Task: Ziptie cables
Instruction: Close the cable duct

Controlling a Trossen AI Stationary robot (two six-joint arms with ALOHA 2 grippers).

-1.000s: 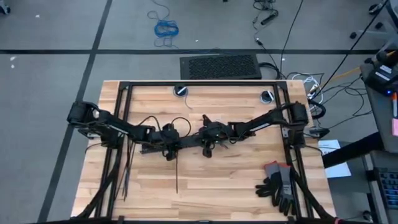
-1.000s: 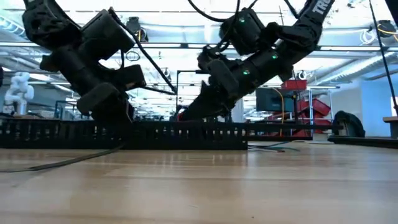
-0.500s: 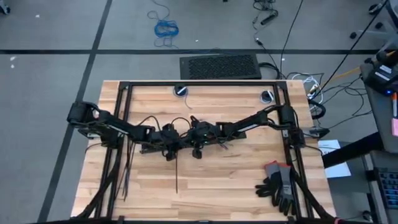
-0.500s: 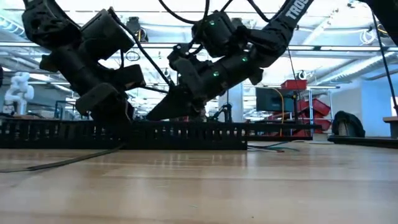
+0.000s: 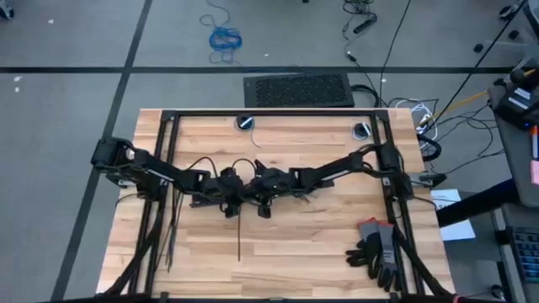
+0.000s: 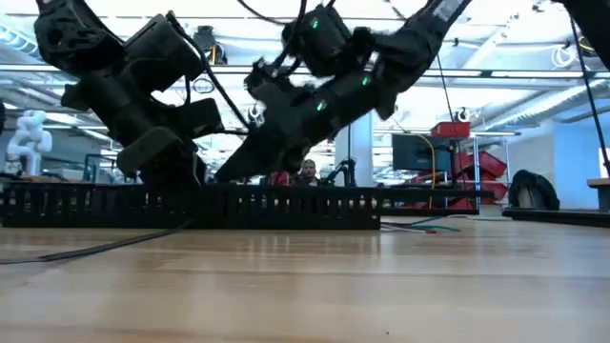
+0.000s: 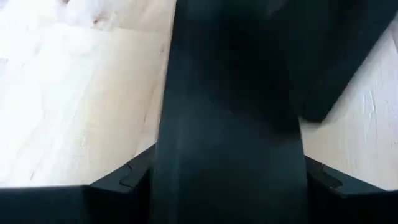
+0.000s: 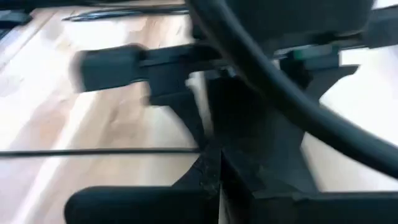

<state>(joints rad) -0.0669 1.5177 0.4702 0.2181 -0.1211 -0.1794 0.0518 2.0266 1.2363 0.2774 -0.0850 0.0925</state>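
Observation:
The cables point(image 6: 419, 226) lie on the table as thin coloured wires, partly under my right arm point(image 5: 310, 195). One ziptie point(image 5: 238, 236), a thin dark strip, lies on the wood and runs toward the near edge. My left gripper point(image 5: 230, 207) stands low over the ziptie's far end. A blurred black shape fills the left wrist view. My right gripper point(image 5: 261, 209) is shut point(image 8: 214, 154) and sits close beside the left one, slanting down. In the low view a slotted black bar point(image 6: 238, 205) hides both grippers' tips. My right gripper's shut fingertips point(image 8: 205, 168) stand right at the ziptie's far end point(image 8: 186, 151), slanting down from the table's right. I cannot tell whether they touch it.
A long black bar and more thin strips point(image 5: 171, 236) lie by the left frame rail. Grey-and-black gloves point(image 5: 375, 248) lie at the near right corner. The black frame point(image 5: 269, 114) rings the table, with two round holes point(image 5: 245, 123) near the far edge.
My right gripper has swept toward the table's left edge, from over the cables to right beside my left gripper. The cables and the ziptie lie as before.

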